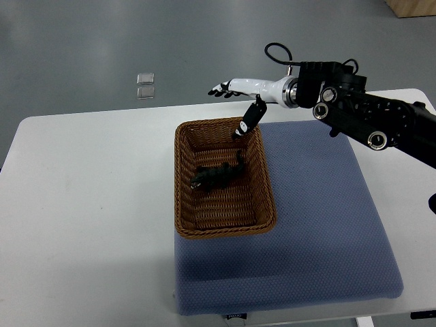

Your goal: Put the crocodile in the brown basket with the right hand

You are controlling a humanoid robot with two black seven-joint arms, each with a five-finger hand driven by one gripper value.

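Fingers (218,90) spread empty, right hand (240,86) clear of the crocodile (218,177) lying in the brown basket (180,184).

No writing can be read anywhere. A small pale tag (235,317) on the front edge of the blue textured fabric mat (327,225), bottom centre of the frame, is too small to make out.

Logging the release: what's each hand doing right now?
Left hand: not in view.
Right hand: open, holding nothing; crocodile lies in the brown basket.
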